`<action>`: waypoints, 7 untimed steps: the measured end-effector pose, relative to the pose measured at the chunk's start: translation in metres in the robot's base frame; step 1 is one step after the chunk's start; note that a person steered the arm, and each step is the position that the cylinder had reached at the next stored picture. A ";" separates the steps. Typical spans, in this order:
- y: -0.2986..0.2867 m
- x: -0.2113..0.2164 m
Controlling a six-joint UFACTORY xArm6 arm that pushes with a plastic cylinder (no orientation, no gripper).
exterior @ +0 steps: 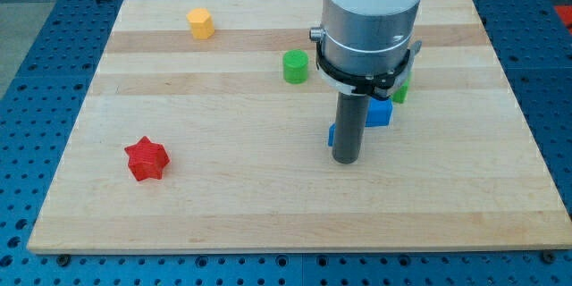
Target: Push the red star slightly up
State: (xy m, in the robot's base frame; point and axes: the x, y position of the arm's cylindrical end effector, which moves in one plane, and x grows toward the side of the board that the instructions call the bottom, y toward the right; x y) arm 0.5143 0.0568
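The red star (147,159) lies on the wooden board (223,197) at the view's lower left. My tip (345,158) rests on the board right of centre, far to the right of the red star and level with it. A blue block (380,113) sits just above and to the right of the tip, and a second blue piece (332,134) shows at the rod's left edge, mostly hidden behind it.
A yellow block (201,23) sits at the view's upper left. A green cylinder (295,66) stands above the tip, left of the arm. Another green block (401,92) peeks out behind the arm's right side. The board's edges drop to a blue perforated table.
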 end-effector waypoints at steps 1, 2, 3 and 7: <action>-0.009 0.008; -0.033 0.010; -0.077 0.010; -0.158 -0.003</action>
State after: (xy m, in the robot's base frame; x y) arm 0.5112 -0.1008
